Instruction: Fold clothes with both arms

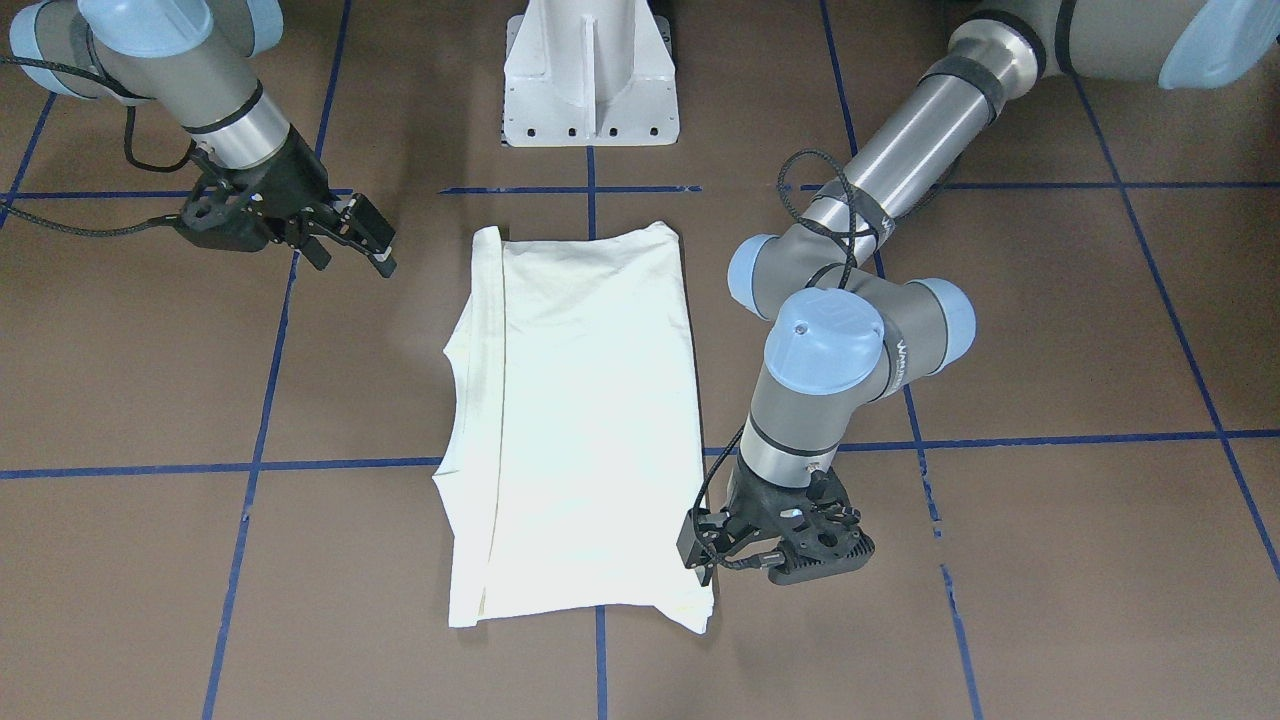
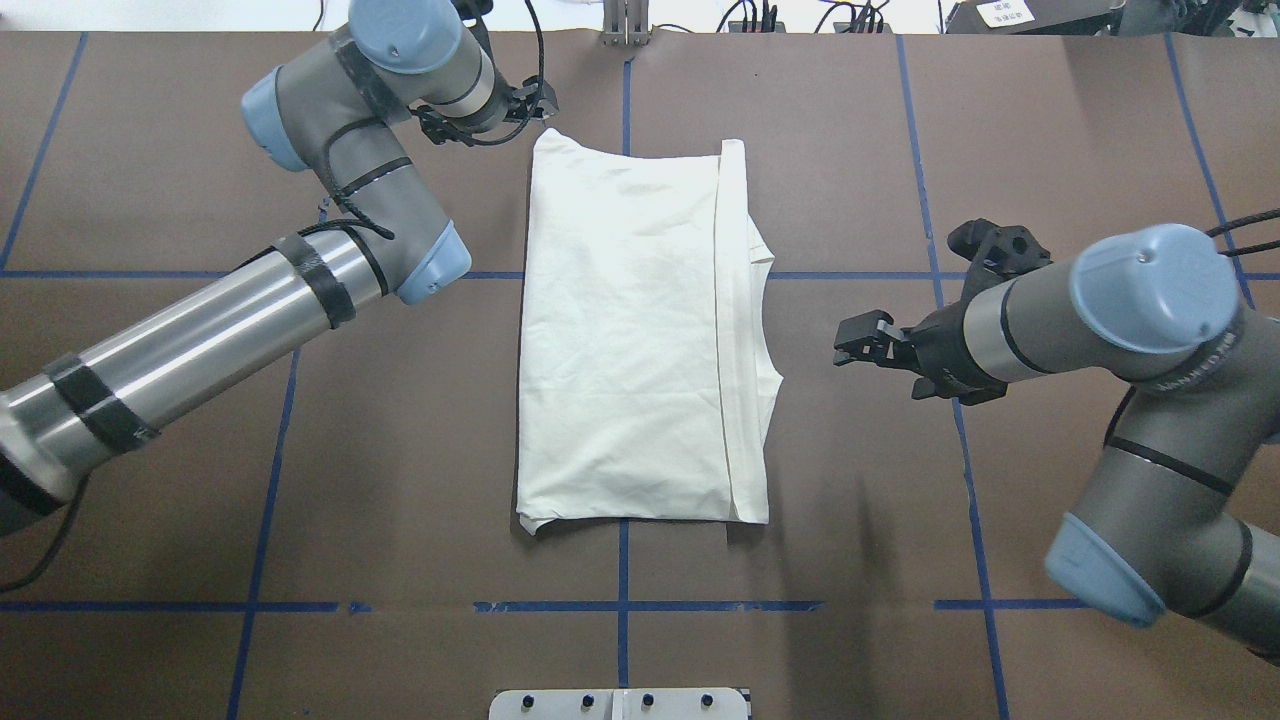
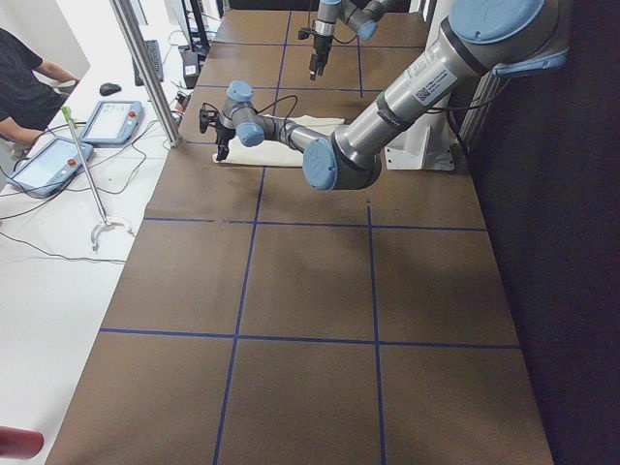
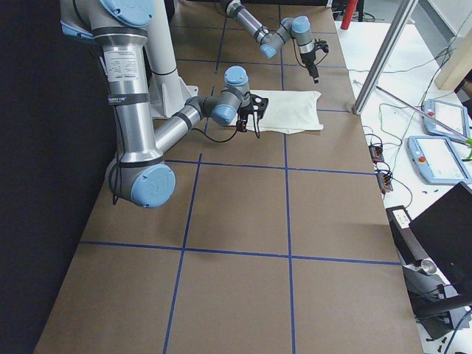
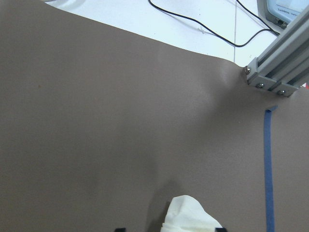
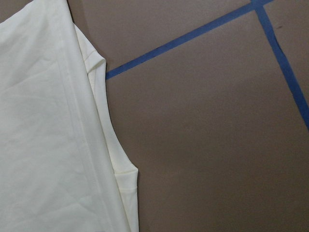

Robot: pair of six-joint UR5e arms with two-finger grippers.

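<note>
The cream-white shirt (image 2: 640, 330) lies flat in the middle of the table, folded into a long rectangle with its plain side up. A narrow folded strip (image 2: 748, 330) runs along its edge on my right. My left gripper (image 2: 538, 103) is at the shirt's far left corner, pointing down. In the left wrist view that corner (image 5: 189, 215) sits between the parted fingertips, so the gripper reads as open. My right gripper (image 2: 858, 345) hovers open beside the shirt's right edge, a short gap away, holding nothing. The right wrist view shows the shirt's edge (image 6: 104, 145) and bare table.
Blue tape lines (image 2: 620, 606) grid the brown table. The white pedestal base (image 1: 590, 80) stands at the robot's side. An aluminium post (image 5: 277, 67) and cables lie beyond the far edge. A person (image 3: 24, 82) and tablets (image 4: 442, 158) are off the table.
</note>
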